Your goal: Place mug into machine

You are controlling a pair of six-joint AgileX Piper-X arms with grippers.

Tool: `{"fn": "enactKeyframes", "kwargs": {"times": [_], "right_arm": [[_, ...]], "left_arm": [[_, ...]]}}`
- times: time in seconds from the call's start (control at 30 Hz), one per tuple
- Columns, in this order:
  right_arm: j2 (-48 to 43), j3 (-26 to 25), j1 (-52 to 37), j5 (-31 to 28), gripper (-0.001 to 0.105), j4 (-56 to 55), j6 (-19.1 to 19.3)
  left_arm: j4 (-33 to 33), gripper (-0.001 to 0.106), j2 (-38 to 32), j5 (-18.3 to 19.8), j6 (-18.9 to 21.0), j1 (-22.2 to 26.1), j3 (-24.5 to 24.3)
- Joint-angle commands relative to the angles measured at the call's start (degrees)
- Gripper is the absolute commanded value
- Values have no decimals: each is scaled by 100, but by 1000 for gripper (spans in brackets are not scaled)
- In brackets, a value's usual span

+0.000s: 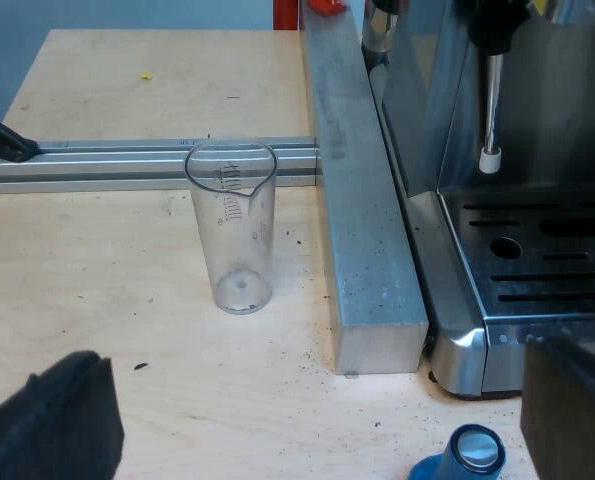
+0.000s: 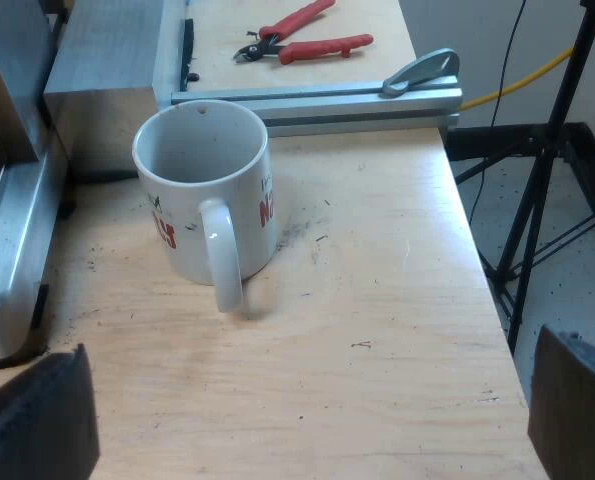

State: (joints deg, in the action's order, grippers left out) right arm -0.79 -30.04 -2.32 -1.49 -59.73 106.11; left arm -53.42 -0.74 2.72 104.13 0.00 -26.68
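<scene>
I judge this the approach step: my right gripper (image 2: 307, 400) and left gripper (image 1: 307, 410) both have jaws released and empty, the mug (image 2: 202, 190) stands on the table at the right's twelve o'clock, handle toward six, not yet in the espresso machine (image 1: 447, 300), so next I advance and grasp it.

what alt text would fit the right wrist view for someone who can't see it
A white mug with red lettering stands upright and empty on a wooden table, its handle toward the open right gripper. Beyond it lie an aluminium rail and red-handled pliers.
</scene>
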Motion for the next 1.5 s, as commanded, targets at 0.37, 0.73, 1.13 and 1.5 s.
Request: {"fn": "enactKeyframes", "kwargs": {"times": [0.37,0.73,1.13,1.5], "right_arm": [[165,-420,418,82,89,-74,-123],[1706,-1645,652,264,89,-974,-123],[2276,-1649,652,520,89,-959,-123],[2276,-1315,652,517,89,-630,-142]], "left_arm": [[67,82,-404,1068,-2,-60,-301],[236,82,593,2369,103,-1445,-700],[911,82,797,2926,-280,-2859,-43],[2248,82,812,2926,-280,-2943,971]]}}
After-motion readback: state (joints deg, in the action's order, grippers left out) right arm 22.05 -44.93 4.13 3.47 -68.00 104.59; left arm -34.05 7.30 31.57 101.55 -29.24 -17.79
